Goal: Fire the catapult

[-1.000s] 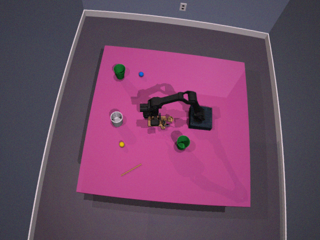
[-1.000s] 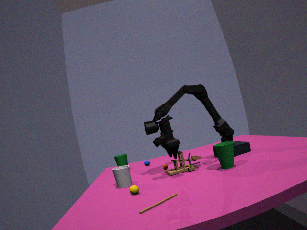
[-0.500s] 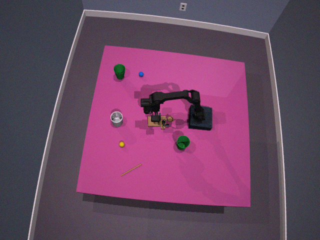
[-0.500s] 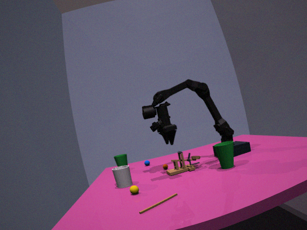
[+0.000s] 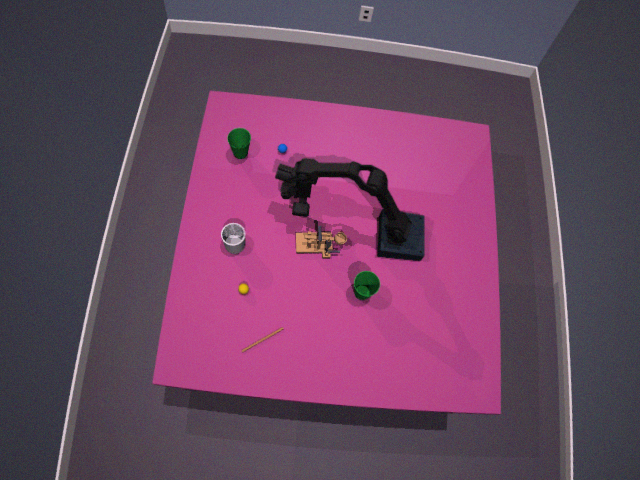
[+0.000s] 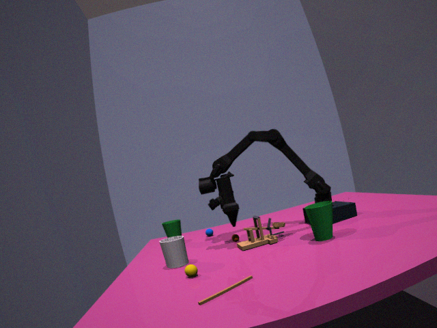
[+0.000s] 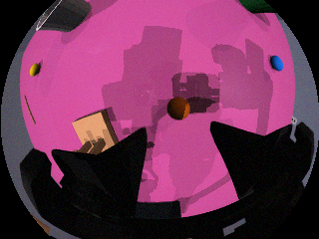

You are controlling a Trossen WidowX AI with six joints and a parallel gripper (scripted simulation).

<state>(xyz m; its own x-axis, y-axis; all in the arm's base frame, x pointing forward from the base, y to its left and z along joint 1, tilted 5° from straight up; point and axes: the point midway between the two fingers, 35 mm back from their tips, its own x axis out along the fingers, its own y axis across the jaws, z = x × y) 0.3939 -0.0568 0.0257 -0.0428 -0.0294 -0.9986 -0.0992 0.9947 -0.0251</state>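
The wooden catapult (image 5: pixel 301 249) (image 6: pixel 248 244) (image 7: pixel 91 126) stands mid-table, its base's plain end toward the white mug (image 5: pixel 234 245) (image 6: pixel 175 252) (image 7: pixel 67 16). Its arm's round cup (image 5: pixel 340 238) (image 6: pixel 278 225) points toward the robot base; no ball shows in it. An orange ball (image 6: pixel 235 238) (image 7: pixel 178 108) lies on the table beside the catapult, in shadow; the arm hides it in the top view. My gripper (image 6: pixel 233 225) (image 7: pixel 179 128) is open and empty, pointing down above the table. In the wrist view the orange ball appears just beyond the gap between the fingertips.
A blue ball (image 5: pixel 282 148) (image 6: pixel 209 231) (image 7: pixel 277 63) lies near the far green cup (image 5: pixel 239 143) (image 6: pixel 171 227). Another green cup (image 5: pixel 366 285) (image 6: pixel 320 220) stands near the robot base. A yellow ball (image 5: pixel 243 288) (image 6: pixel 190 270) (image 7: pixel 34 70) and a thin stick (image 5: pixel 263 339) (image 6: pixel 224 290) lie on the mug's side.
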